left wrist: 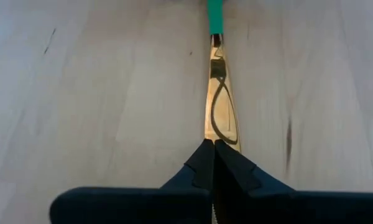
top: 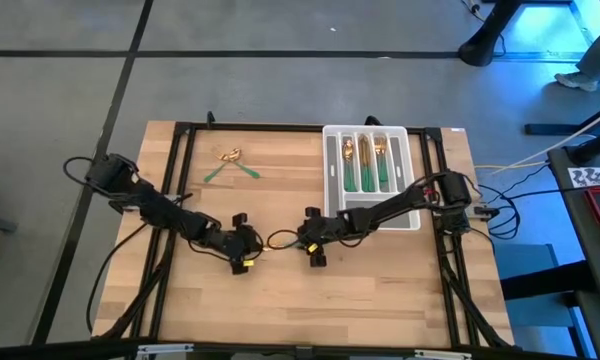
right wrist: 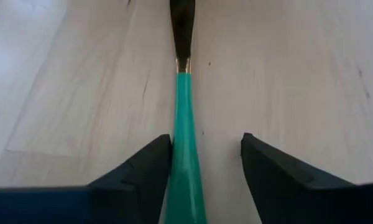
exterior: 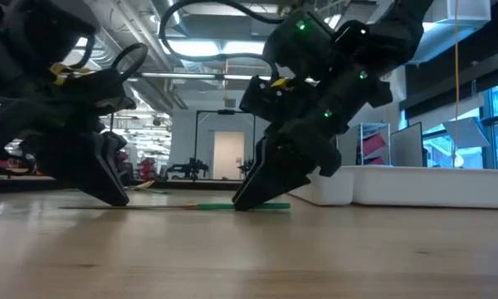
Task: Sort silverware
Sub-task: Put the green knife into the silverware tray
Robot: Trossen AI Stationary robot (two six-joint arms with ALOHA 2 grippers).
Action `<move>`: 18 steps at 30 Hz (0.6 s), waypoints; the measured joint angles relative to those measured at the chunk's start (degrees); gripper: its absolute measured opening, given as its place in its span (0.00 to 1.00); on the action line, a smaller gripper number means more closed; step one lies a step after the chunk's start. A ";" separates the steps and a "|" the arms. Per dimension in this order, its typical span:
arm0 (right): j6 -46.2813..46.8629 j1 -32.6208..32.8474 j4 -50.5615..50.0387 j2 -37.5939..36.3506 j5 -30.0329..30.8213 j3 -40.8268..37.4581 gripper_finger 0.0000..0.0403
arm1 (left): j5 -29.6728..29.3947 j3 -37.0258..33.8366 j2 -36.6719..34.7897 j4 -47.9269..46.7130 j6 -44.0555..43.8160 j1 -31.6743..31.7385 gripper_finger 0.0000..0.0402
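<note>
knife [left wrist: 221,112] (blade pinched, left end effector [left wrist: 213,163])

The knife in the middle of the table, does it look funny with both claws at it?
A bit. The knife lies flat on the table, close to the tray. The left claw pinches its gold blade shut, while the right claw stands open around its green handle.

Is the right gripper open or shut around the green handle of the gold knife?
Open. The right gripper has its dark fingers apart on either side of the green handle, with a clear gap on one side.
</note>
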 joint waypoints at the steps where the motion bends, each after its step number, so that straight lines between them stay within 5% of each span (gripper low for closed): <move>1: 0.06 -0.05 -0.38 0.23 -0.65 0.09 0.50 | -0.74 0.05 -0.09 -0.60 -1.14 -0.51 0.00; 5: 1.96 -0.49 -2.19 0.82 -3.26 0.16 0.43 | -3.88 0.21 -0.26 -3.38 -4.66 -2.22 0.00; 13: 1.64 -1.45 -3.49 1.50 -6.81 -0.84 0.12 | -14.78 -0.18 -2.64 -6.17 -5.87 -4.89 0.00; 18: 3.39 -1.27 0.19 1.91 -6.89 -2.09 0.01 | -19.53 -0.15 -8.91 -5.94 -0.18 -7.45 0.01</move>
